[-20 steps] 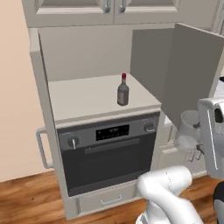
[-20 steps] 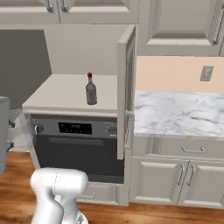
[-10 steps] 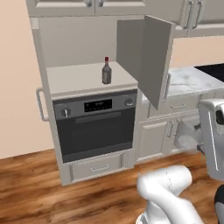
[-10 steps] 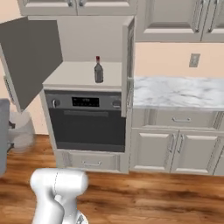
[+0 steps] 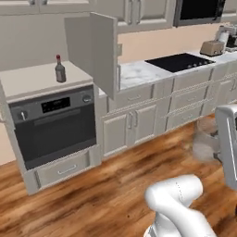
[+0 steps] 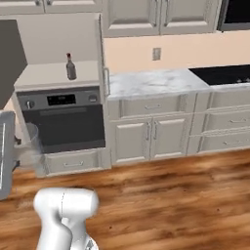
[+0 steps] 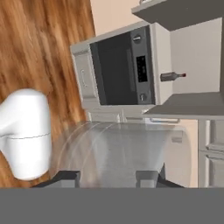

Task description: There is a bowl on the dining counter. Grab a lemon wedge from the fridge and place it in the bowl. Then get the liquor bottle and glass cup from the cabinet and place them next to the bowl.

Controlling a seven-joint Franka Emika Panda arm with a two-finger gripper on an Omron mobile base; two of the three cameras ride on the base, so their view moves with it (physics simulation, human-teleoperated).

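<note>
One faint glass cup point(image 7: 118, 153) between half-hidden pincer point(image 7: 108, 178) tips.

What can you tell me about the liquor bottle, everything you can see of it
The liquor bottle is small and dark grey-brown, with a round body, a narrow neck and a red cap. It looks like glass. It stands upright and alone on the plain beige shelf of the open cabinet, directly above the black built-in oven. Only the shelf touches it. The hand view shows it lying sideways because that camera is rolled.
</note>
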